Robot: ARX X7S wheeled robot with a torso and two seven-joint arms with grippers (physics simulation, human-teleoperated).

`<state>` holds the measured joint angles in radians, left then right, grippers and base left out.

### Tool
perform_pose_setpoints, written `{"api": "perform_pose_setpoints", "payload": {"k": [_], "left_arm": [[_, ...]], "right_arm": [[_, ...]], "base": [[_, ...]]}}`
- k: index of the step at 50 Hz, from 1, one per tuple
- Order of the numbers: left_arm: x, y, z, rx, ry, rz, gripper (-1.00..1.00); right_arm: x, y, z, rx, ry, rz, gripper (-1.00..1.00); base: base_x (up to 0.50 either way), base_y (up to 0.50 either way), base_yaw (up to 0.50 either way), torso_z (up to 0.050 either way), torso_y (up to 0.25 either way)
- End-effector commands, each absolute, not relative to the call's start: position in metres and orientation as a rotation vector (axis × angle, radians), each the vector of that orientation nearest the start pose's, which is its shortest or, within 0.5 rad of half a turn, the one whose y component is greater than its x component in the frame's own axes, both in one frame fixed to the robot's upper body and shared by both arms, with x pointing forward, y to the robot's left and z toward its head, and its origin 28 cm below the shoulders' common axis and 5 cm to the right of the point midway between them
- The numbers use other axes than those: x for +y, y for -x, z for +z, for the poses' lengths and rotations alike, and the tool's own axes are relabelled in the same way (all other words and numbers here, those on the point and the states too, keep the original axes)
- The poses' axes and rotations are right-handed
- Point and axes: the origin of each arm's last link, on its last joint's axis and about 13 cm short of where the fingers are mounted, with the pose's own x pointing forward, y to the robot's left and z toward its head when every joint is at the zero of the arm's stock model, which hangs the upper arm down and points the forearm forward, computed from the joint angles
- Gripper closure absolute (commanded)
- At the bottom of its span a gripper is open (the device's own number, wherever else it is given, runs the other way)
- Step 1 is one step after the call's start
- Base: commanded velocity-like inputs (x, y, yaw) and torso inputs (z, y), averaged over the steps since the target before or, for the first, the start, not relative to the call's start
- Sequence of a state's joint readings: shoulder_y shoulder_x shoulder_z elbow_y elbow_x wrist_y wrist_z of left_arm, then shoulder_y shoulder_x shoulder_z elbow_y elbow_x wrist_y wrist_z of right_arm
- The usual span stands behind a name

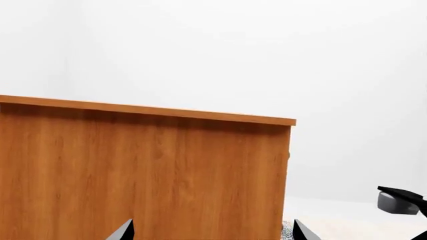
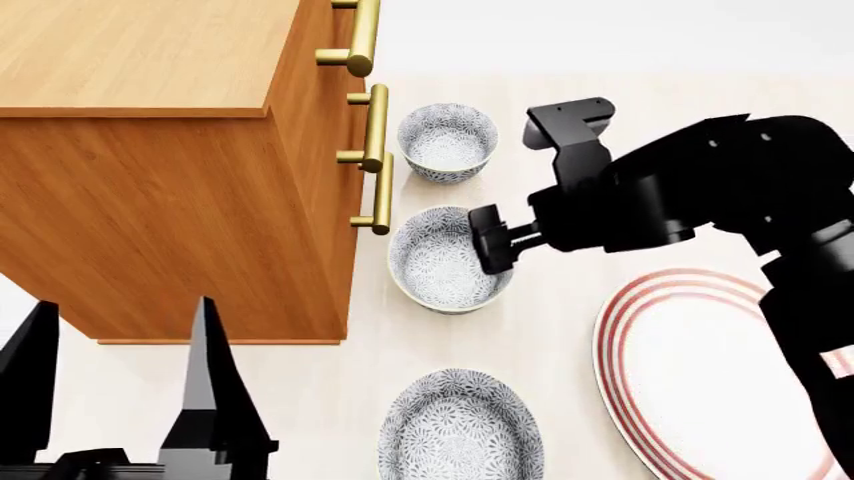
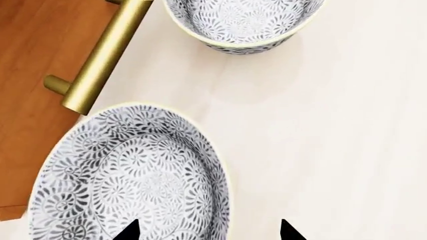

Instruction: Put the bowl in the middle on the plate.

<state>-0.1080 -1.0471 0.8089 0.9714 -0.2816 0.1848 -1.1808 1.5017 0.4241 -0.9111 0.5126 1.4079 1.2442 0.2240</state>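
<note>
While the right gripper [image 3: 208, 231] hung open, its tips straddling the near rim of the middle bowl [image 2: 445, 262], that bowl sat beside the cabinet [image 2: 160, 170], apart from the plate [image 2: 694, 370]. Left gripper [image 2: 120, 385] spread wide, empty.

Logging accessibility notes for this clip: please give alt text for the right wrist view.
A small round white bowl with a blue-grey flower pattern sits directly below the open right gripper, whose two black fingertips straddle its near rim. A second look-alike bowl stands apart beyond it on the pale tabletop, beside a brass drawer handle on a wooden cabinet.
</note>
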Motion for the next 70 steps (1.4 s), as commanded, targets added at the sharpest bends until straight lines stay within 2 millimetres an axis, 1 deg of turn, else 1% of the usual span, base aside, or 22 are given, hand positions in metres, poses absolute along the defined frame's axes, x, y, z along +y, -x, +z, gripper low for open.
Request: {"api": "perform_pose_setpoints", "payload": {"k": [1, 10, 23, 31, 38, 67, 68, 70], "left_arm": [[0.212, -0.108, 0.167, -0.536, 0.082, -0.021, -1.0], [0.212, -0.108, 0.167, -0.536, 0.083, -0.019, -1.0], [0.213, -0.109, 0.168, -0.535, 0.091, -0.012, -1.0], [0.213, -0.109, 0.168, -0.534, 0.091, -0.012, -1.0], [0.212, -0.109, 0.167, -0.533, 0.089, -0.012, -1.0], [0.213, -0.109, 0.167, -0.534, 0.09, -0.012, -1.0], [0.213, -0.109, 0.167, -0.534, 0.089, -0.012, -1.0], [0.213, -0.109, 0.167, -0.535, 0.088, -0.012, -1.0]], "right_arm": [[-0.109, -0.356, 0.26, 0.751, 0.12, 0.473, -1.0], [-0.109, -0.361, 0.252, 0.757, 0.115, 0.468, -1.0], [-0.109, -0.362, 0.24, 0.786, 0.121, 0.473, -1.0], [-0.108, -0.363, 0.237, 0.79, 0.123, 0.48, -1.0], [-0.108, -0.364, 0.229, 0.799, 0.127, 0.484, -1.0], [-0.108, -0.366, 0.223, 0.802, 0.131, 0.49, -1.0], [-0.108, -0.366, 0.223, 0.799, 0.131, 0.491, 1.0], [-0.107, -0.365, 0.223, 0.8, 0.132, 0.492, 1.0]], "base": [[0.0, 0.0, 0.0, 0.0, 0.0], [0.0, 0.0, 0.0, 0.0, 0.0], [0.0, 0.0, 0.0, 0.0, 0.0], [0.0, 0.0, 0.0, 0.0, 0.0], [0.0, 0.0, 0.0, 0.0, 0.0], [0.0, 0.0, 0.0, 0.0, 0.0], [0.0, 0.0, 0.0, 0.0, 0.0], [0.0, 0.0, 0.0, 0.0, 0.0]]}}
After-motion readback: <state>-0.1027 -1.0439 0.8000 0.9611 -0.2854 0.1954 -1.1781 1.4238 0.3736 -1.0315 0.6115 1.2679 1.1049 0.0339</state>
